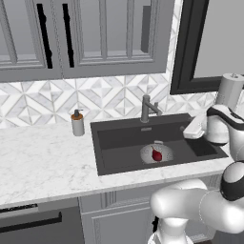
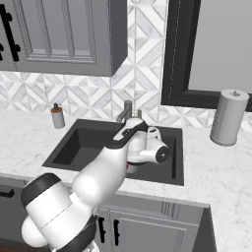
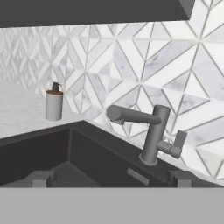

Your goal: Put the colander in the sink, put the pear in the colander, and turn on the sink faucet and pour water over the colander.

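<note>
Starting at the left of the large dark charcoal sink (image 1: 114, 143), a small grey soap dispenser with a dark pump top (image 1: 77, 123) stands on the white marble counter (image 1: 43, 162), just beside the basin's back left corner. Behind the basin's back rim rises the grey metal sink faucet (image 1: 147, 108), its spout angled out over the sink. On the basin floor sits the round silver-grey perforated colander (image 1: 156, 153), and the small dark red pear (image 1: 157, 155) lies inside it. To the right of the sink stands a grey upright cylinder (image 2: 228, 117).

Two steps look done, so the faucet step is in hand. The gripper (image 3: 109, 178) faces the faucet from over the basin, its jaws spread wide and holding nothing. Next it likely needs to reach the small side lever (image 3: 175, 144) and push it, then perhaps swing the spout over the colander.

In the right base view the arm covers the colander and pear. No water is visible.
</note>
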You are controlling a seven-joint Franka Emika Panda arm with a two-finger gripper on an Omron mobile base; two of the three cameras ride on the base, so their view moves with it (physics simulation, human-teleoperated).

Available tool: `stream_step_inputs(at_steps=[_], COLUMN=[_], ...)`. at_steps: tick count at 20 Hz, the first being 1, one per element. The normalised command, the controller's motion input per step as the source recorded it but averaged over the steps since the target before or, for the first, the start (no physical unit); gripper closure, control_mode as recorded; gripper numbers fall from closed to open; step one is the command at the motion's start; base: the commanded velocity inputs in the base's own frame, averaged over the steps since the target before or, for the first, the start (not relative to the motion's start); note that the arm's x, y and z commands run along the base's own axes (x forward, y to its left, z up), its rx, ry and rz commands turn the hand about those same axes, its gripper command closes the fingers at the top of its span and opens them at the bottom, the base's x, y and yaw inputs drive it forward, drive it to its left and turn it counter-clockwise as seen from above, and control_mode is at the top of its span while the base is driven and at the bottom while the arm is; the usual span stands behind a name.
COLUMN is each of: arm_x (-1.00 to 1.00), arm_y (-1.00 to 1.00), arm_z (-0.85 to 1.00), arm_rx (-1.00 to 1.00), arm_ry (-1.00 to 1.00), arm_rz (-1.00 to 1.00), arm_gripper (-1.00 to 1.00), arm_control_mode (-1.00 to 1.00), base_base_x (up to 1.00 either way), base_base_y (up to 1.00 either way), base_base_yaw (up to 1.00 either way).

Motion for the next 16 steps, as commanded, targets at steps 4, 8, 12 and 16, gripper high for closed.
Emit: stream_step_inputs(at_steps=[4,8,12,16], arm_x=[0.07,0.06,0.21,0.23], arm_y=[0.00,0.00,0.03,0.00], arm_z=[0.21,0.15,0.00,0.00], arm_rx=[0.00,0.00,0.00,0.00], arm_ry=[-0.17,-0.15,-0.03,0.00], arm_rz=[0.00,0.00,0.00,0.00], arm_gripper=[-1.00,-1.00,-1.00,-1.00], arm_control_mode=[-1.00,-1.00,-1.00,-1.00], base_base_x=[0.00,0.00,0.00,0.00], base_base_y=[0.00,0.00,0.00,0.00], base_base_yaw=[0.00,0.00,0.00,0.00])
